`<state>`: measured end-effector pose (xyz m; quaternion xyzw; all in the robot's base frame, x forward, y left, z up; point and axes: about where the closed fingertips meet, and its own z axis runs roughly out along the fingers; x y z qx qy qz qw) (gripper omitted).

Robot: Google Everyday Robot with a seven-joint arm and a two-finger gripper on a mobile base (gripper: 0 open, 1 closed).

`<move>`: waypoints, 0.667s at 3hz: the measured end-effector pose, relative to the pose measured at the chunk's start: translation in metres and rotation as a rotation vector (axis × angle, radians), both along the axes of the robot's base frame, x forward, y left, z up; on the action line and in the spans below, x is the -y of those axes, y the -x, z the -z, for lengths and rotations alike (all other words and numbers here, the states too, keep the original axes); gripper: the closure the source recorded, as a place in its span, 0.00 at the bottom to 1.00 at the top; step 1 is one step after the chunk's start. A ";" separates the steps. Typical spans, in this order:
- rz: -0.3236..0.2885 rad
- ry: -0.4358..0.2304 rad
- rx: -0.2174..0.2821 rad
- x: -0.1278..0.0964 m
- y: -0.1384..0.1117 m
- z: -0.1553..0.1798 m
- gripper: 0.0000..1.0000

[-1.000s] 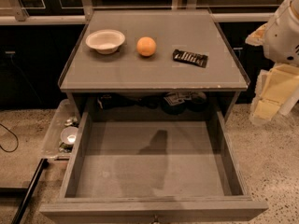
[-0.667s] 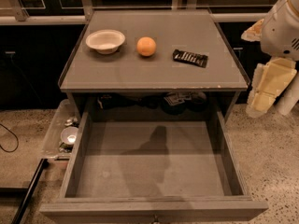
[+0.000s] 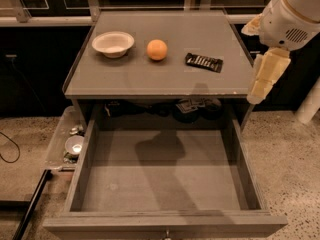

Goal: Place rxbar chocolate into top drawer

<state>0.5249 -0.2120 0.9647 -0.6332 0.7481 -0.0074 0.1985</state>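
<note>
Fingers (image 3: 265, 76): can't tell apart or together | gripper (image 3: 254, 97) hangs off cabinet top (image 3: 165, 81) right edge | rxbar chocolate (image 3: 204, 62) flat on it (light, slick wrapper) | I'd pinch across its width

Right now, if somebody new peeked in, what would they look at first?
The big grey drawer, pulled wide open at the front, grabs the eye first. Then the bright orange in the middle of the cabinet top, with a white bowl to its left and a black chocolate bar to its right. The robot's pale tool hangs by the cabinet's right edge.
</note>
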 end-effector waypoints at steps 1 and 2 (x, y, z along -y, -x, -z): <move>-0.035 -0.016 0.018 0.009 -0.030 0.013 0.00; -0.109 -0.081 0.068 0.020 -0.080 0.035 0.00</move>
